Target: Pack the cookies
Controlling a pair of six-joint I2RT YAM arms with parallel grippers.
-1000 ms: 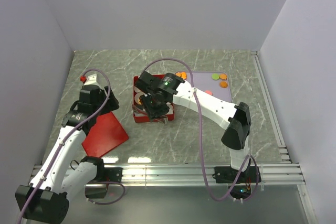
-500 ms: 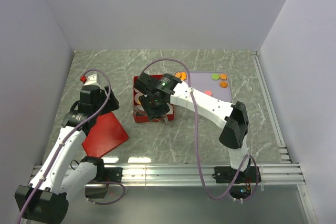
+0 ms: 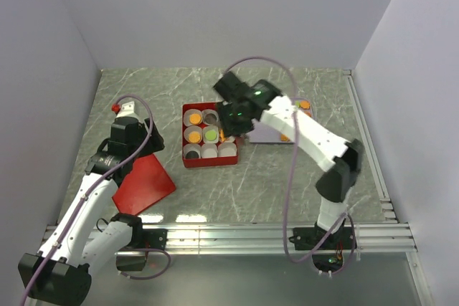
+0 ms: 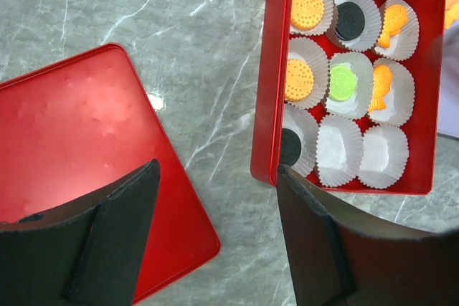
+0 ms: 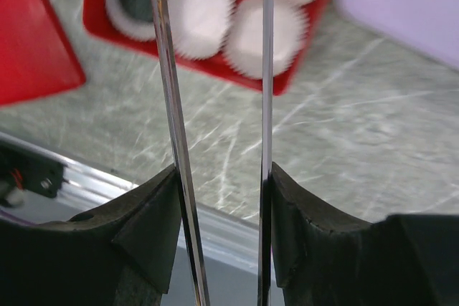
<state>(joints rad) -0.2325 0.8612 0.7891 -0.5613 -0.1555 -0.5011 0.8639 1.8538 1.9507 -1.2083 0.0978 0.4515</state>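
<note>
Lid (image 4: 72, 148), red, flat at the table's (image 3: 237, 184) near-left, nothing on it. Left gripper (image 4: 219, 170), poised above the gap between lid and box, jaws wide and empty. Box (image 4: 275, 84), red, open, mid-table, with nine white cups (image 4: 338, 150). Seven cups hold cookies (image 4: 342, 82): two round orange, two black, one green and two orange fish shapes. The middle and right cups of the near row are bare. Right gripper (image 5: 211, 48), raised off the box's right edge toward the mat; thin blades part-open, nothing between them where they show, tips out of view. Mat (image 3: 269, 136), lilac, right of the box and largely hidden under the right arm (image 3: 315, 141). Several loose cookies, orange ones and a green one, show on it; how many more lie there cannot be told.

Hazards, as judged: a flat disc may skid or flip as the blades close on it. A low return could snag the box's right wall or crumple a cup. A drop might land in a filled cup.

Change from a second ago: the right gripper was then down over the box, covering it. It has since lifted rightward, baring most of the cups. The left arm is unmoved.
</note>
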